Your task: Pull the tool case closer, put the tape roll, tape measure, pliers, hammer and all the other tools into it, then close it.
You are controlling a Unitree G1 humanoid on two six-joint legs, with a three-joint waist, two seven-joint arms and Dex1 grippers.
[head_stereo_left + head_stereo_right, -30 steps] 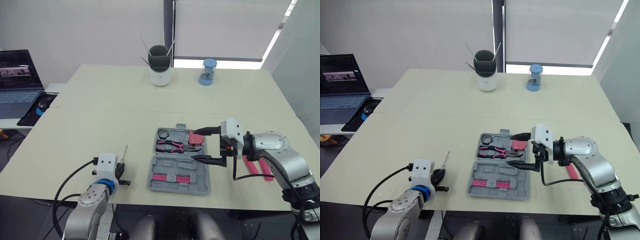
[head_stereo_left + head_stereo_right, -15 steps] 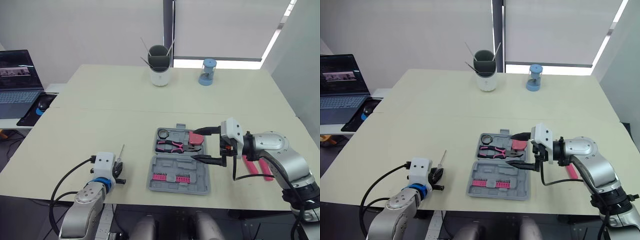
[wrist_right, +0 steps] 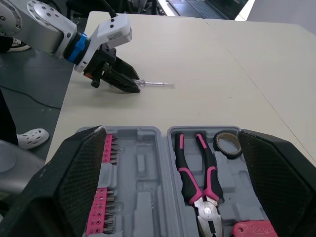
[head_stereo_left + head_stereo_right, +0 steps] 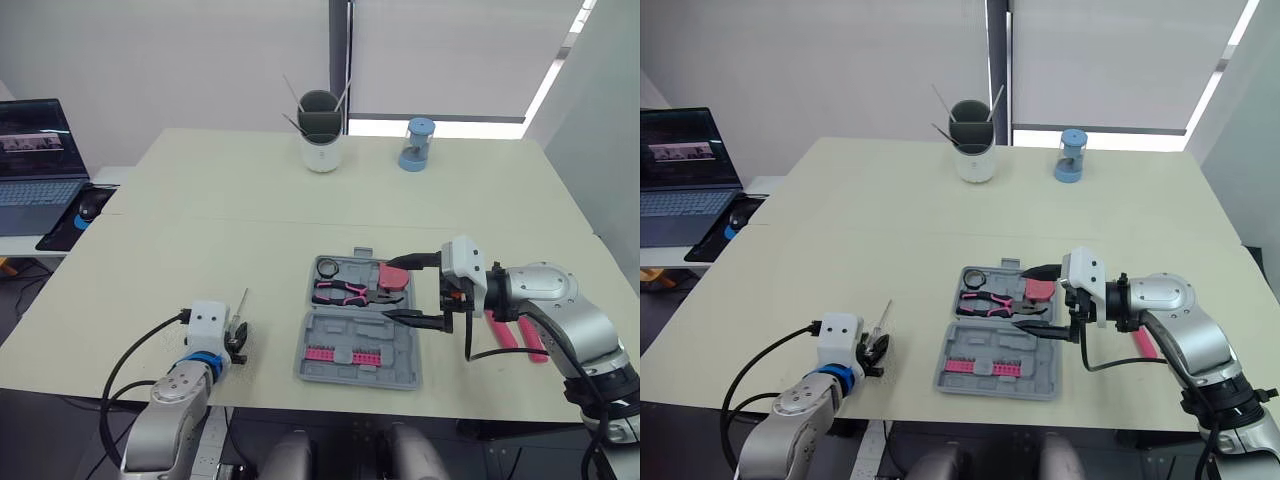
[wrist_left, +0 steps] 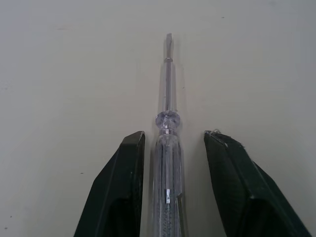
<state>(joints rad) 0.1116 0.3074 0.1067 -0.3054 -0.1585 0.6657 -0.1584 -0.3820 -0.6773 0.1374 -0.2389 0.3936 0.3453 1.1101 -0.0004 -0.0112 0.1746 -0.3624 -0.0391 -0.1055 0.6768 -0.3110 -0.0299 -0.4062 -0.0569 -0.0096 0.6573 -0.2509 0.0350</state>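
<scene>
The grey tool case (image 4: 398, 359) lies open near the table's front edge. Its far half holds a tape roll (image 4: 327, 267), pink-handled pliers (image 4: 345, 292) and a pink tape measure (image 4: 393, 276); the near half holds a row of pink bits (image 4: 335, 354). My right gripper (image 4: 390, 290) hangs open over the case's right side. A pink-handled hammer (image 4: 520, 332) lies on the table under the right arm. To the left of the case, a clear-handled screwdriver (image 5: 168, 148) lies flat between the open fingers of my left gripper (image 5: 174, 133), with a gap on each side.
A white cup of pens (image 4: 320, 130) and a small blue jar (image 4: 413, 144) stand at the table's far edge. A laptop (image 4: 35, 165) and a mouse (image 4: 88, 205) sit on a side table to the left. The screwdriver lies close to the table's front edge.
My left gripper has slid forward along the table so its fingers now straddle the screwdriver's handle. The right arm and the case have not moved.
</scene>
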